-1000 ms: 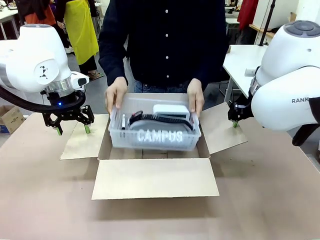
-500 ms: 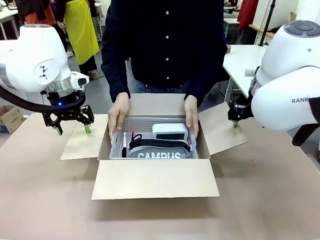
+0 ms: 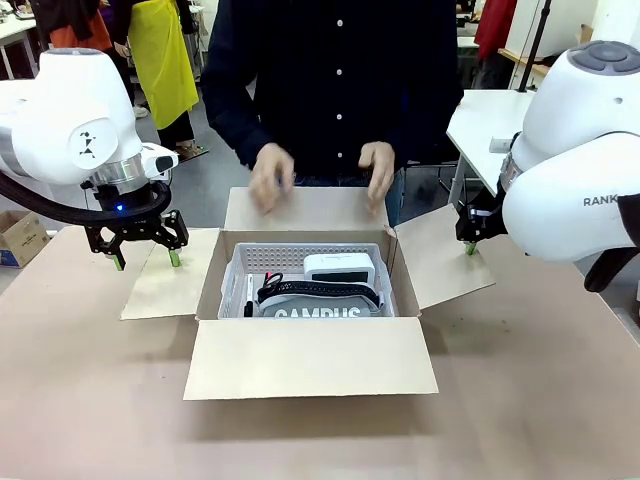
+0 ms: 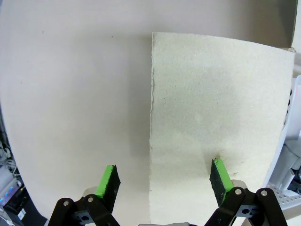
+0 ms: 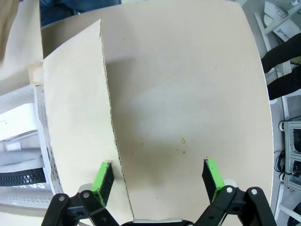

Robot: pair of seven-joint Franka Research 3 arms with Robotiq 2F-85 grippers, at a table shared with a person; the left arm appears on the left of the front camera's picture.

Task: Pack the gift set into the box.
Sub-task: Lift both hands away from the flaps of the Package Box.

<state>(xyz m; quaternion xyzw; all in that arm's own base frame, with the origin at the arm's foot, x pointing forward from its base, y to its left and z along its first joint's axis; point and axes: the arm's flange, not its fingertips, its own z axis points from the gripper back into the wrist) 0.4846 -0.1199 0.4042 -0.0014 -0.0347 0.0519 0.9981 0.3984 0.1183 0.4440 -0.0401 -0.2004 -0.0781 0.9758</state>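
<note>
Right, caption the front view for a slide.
Gift set sits in the open box; left gripper and right gripper hover open at its flaps.

Pale brown tabletop (image 3: 520, 400) under even indoor light; beyond the person's hands (image 3: 377, 172), grey floor (image 3: 200, 185), with a white table (image 3: 490, 125) to one side and a small carton (image 3: 20, 238) to the other

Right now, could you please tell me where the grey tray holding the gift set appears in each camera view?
Front view: the tray sits in the middle, down inside the box.
Left wrist view: a sliver of the tray at the right edge, beyond a side flap.
Right wrist view: the tray at the left edge, lower half, beside a side flap.
Shared landmark: the box's spread cardboard flaps, which border the tray in every view.
</note>
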